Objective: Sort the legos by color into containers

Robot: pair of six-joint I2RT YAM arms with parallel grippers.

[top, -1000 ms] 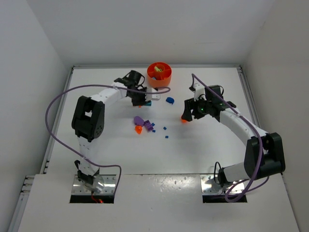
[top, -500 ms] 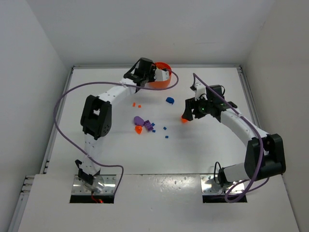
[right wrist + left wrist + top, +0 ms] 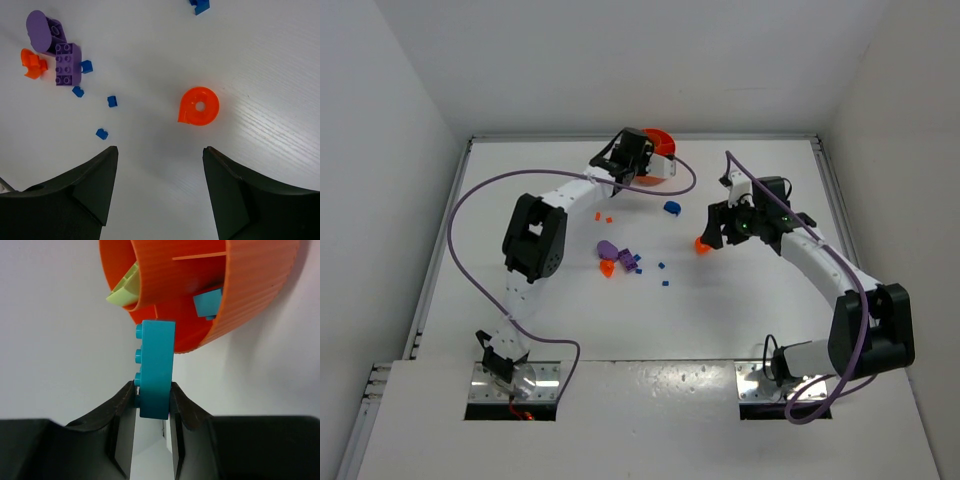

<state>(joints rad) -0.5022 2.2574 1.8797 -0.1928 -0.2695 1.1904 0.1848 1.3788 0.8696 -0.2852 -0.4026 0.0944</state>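
The left gripper [image 3: 152, 392] is clamped on a cyan studded plastic brick [image 3: 156, 365], pinching its lower end, with the studs facing left in the wrist view. The brick's long axis runs straight out from the fingers. Its free end points right at the round bright-orange ribbed plastic dish [image 3: 255, 285], which sits at the far side of the white table [image 3: 720, 320]. From overhead, the left gripper is right over the dish's near-left edge and hides part of it.

The bit that matters is inside the dish. There's a lime green piece [image 3: 125, 287] in the compartment left of the brick's tip, and a small cyan piece [image 3: 207, 302] in the compartment off to the right. The tip lines up roughly between the two. My guess is the drop needs a nudge to the right so cyan lands with cyan. Can't tell from these views whether the tip has actually cleared the rim.

The right gripper [image 3: 160, 150] hangs with its jaws spread wide and nothing in them. It's over a rounded orange plastic piece with a hole in the middle [image 3: 199, 106], which lies just ahead and a bit right of centre. Purple studded bricks [image 3: 62, 60] and small blue squares [image 3: 112, 101] are further off to the left in that view.
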